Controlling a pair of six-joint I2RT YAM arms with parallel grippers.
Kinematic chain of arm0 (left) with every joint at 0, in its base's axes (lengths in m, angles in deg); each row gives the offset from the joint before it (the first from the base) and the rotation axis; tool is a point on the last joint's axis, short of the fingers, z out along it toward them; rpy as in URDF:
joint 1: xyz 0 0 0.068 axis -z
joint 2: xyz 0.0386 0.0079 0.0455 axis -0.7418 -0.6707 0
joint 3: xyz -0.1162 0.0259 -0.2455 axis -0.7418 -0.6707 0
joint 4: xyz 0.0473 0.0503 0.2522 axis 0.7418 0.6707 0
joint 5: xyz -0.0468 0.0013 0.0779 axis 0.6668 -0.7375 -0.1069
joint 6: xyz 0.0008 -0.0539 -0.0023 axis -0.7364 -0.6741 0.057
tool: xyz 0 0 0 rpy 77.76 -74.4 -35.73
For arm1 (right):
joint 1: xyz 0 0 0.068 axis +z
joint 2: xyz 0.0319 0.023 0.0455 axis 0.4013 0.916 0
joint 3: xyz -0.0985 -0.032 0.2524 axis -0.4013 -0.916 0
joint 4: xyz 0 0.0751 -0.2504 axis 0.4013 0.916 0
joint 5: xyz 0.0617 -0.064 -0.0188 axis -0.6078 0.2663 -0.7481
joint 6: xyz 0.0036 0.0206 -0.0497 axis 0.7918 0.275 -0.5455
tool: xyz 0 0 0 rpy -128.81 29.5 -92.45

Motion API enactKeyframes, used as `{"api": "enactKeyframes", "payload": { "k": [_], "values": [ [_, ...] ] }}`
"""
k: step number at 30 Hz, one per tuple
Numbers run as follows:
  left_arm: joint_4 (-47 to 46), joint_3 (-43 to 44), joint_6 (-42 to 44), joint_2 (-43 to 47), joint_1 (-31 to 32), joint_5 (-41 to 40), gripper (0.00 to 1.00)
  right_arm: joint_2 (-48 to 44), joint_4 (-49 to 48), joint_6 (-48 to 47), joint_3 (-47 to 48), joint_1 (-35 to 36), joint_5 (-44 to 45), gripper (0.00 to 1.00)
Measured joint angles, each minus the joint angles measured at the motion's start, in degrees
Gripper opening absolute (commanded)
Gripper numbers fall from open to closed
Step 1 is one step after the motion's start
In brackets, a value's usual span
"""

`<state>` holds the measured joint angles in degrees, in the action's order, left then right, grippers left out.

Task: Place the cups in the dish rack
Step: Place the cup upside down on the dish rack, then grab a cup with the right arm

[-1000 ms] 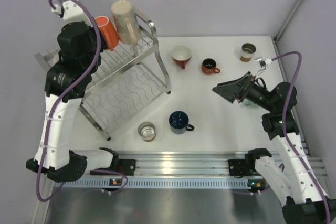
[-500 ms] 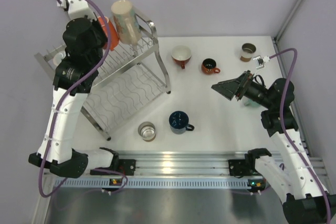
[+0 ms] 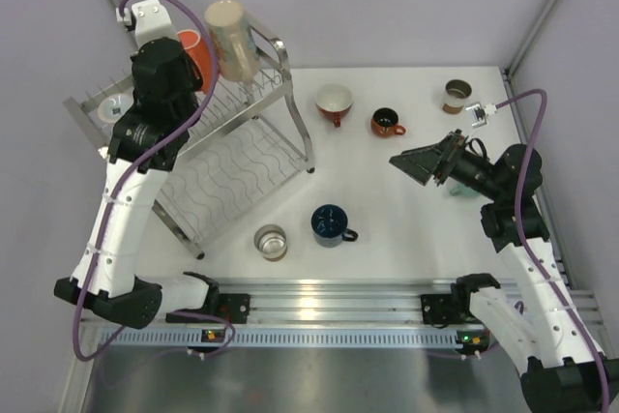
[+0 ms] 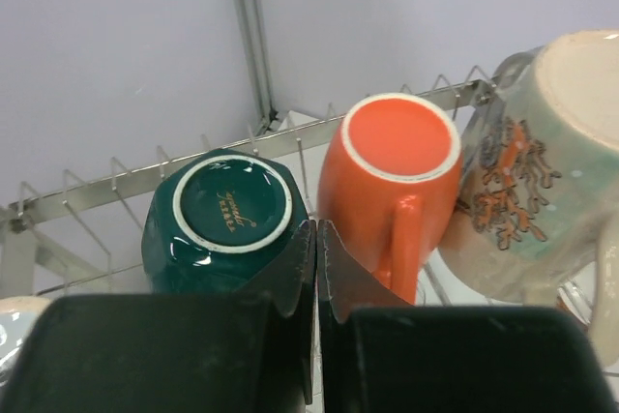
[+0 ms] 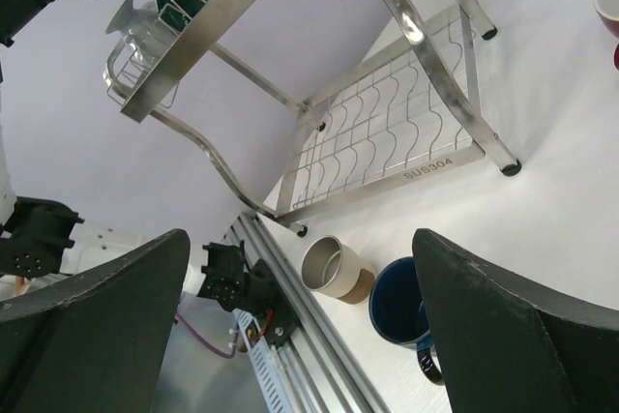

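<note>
The dish rack (image 3: 300, 132) stands at the back left. On its upper tier, bottoms up, sit a dark teal cup (image 4: 227, 215), an orange mug (image 4: 387, 171) and a tall beige mug (image 4: 542, 162). My left gripper (image 4: 316, 239) hovers just in front of the teal and orange ones, shut with nothing in it. On the table lie a navy mug (image 3: 331, 224), a beige tumbler (image 3: 271, 242), a red-and-white cup (image 3: 334, 101), a small brown cup (image 3: 387, 123) and a tan cup (image 3: 456, 96). My right gripper (image 3: 418, 166) hangs open and empty above the table, right of centre.
The rack's lower tier (image 5: 406, 176) is a bare wavy wire shelf. A pale dish (image 3: 114, 106) rests at the upper tier's left end. The aluminium rail (image 3: 319, 302) runs along the near edge. Grey walls close in behind and on both sides.
My left arm has shifted slightly right over the rack's upper tier. My right arm moved slightly toward the back, then held still.
</note>
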<state>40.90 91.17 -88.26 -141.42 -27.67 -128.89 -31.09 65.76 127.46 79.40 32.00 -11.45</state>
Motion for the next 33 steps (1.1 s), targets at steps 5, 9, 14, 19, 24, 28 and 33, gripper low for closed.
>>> {"api": "enactKeyframes", "payload": {
  "k": [5, 9, 14, 19, 24, 28, 33],
  "values": [
    [2.4, 0.0, 0.0, 0.9, -0.2, -3.0, 0.00, 0.0, -0.1, 0.0, 0.0, 0.0, 0.0, 0.99],
    [3.6, 0.0, -0.1, 1.7, -0.3, -4.2, 0.00, 0.0, -0.1, 0.0, 0.0, 0.0, 0.0, 0.99],
    [3.7, 0.0, -0.6, 2.2, -0.4, -3.3, 0.00, 0.0, -0.1, 0.0, 0.0, 0.0, 0.0, 0.99],
    [3.7, 0.2, -1.3, 2.2, -0.5, 1.2, 0.01, 0.0, -0.1, -0.1, 0.0, 0.0, 0.0, 0.99],
    [3.6, 2.6, -1.7, 2.2, -0.5, 6.7, 0.04, 0.0, -0.1, -0.2, -0.1, 0.0, 0.0, 0.99],
    [3.6, 3.8, -2.6, 3.1, -0.5, 12.9, 0.19, 0.0, 0.0, -0.8, -0.1, 0.0, 0.0, 0.99],
    [3.5, 3.9, -4.6, 3.8, -0.5, 24.1, 0.37, 0.0, 1.5, -2.6, -0.1, 0.0, 0.3, 0.99]
  ]
}}
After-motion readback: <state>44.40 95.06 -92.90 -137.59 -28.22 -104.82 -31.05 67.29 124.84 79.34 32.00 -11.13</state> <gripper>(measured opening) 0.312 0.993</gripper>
